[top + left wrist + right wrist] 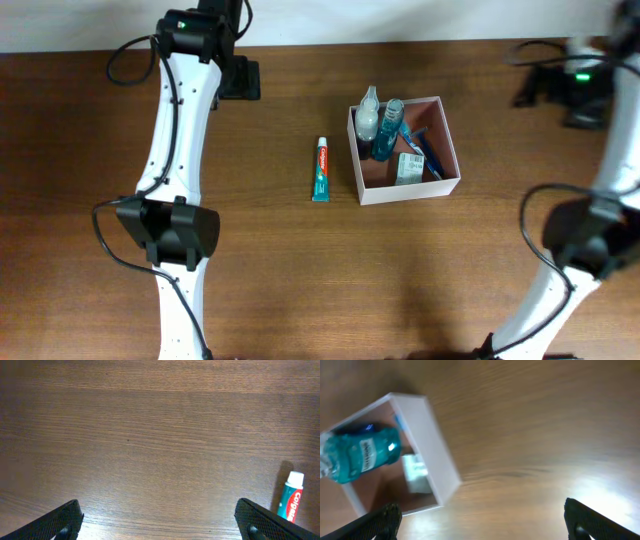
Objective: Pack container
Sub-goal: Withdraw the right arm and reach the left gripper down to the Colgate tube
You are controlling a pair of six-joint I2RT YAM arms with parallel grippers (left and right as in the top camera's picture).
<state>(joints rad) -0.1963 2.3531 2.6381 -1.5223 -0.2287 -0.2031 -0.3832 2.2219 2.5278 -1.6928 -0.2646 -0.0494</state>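
Container (410, 189) right of centre on the table (300, 290), bottles (384, 128) and a packet (408, 168) inside; toothpaste (321, 170) flat just outside, on the left arm's side. Left pincer (157, 517) spread wide, empty — right pincer (481, 517) likewise. Best taken with the left: centre over the toothpaste, pinch across its narrow width, lift clear above the wall, release low over the bare floor beside the packet.

The left end effector (157, 510) and right end effector (481, 508) gape wide.
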